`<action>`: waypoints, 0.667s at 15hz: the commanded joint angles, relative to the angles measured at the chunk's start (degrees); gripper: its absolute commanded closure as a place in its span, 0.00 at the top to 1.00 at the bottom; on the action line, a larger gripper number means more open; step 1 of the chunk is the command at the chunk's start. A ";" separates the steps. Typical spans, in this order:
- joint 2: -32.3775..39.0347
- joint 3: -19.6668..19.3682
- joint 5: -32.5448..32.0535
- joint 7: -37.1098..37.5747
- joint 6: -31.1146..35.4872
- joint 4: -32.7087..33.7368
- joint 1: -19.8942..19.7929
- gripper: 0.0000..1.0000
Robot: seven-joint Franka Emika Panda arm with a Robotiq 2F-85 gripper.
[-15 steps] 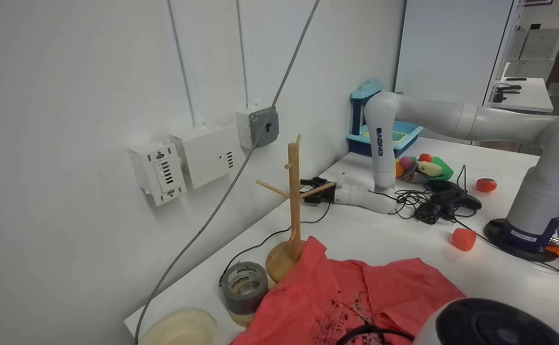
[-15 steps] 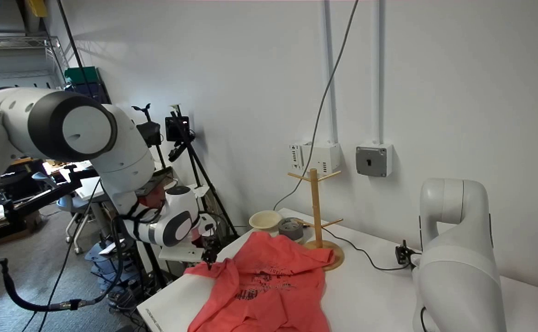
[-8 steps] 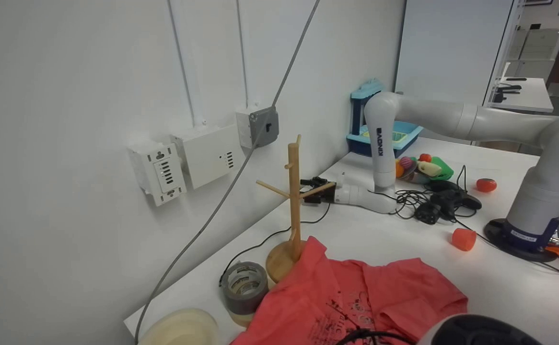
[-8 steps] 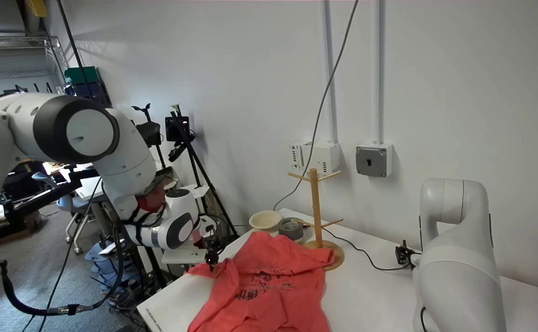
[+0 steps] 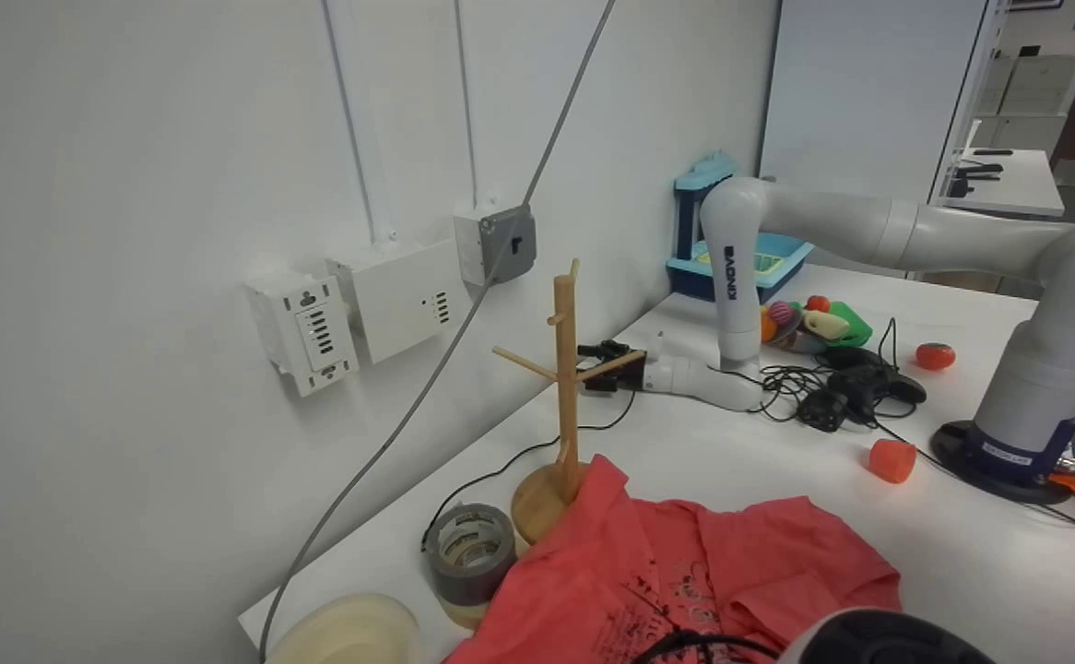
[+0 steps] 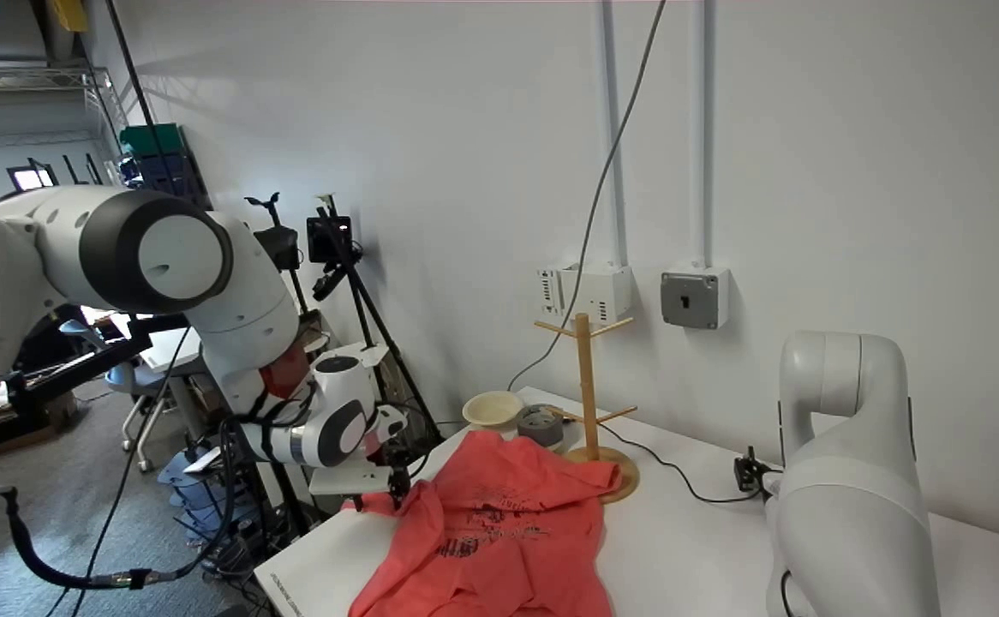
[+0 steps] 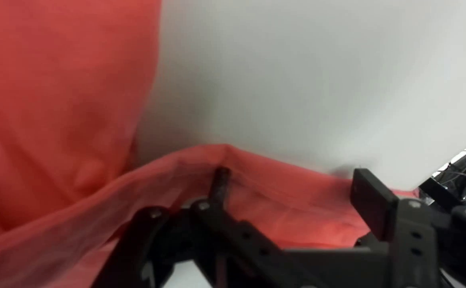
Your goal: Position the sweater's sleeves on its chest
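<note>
In the wrist view the gripper point(image 7: 292, 188) stands wide, a sleeve point(image 7: 293, 216) between its fingers point(image 7: 373, 208), contact hard to judge. In an exterior view it hangs to one side of the chest point(image 6: 495, 531); in an exterior view the sweater point(image 5: 768, 549) lies on the table point(image 5: 989, 572).

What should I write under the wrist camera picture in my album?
Black robot fingers, spread apart at a coral-red fabric sleeve over the smooth white tabletop.

"KINOVA" point(image 5: 730, 273) runs along the pale robot arm point(image 5: 879, 229); the print point(image 6: 458, 547) on the sweater point(image 6: 499, 531) is illegible.
</note>
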 commanded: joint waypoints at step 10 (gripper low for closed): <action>-0.31 0.21 0.44 2.55 -0.36 1.55 -2.61 0.00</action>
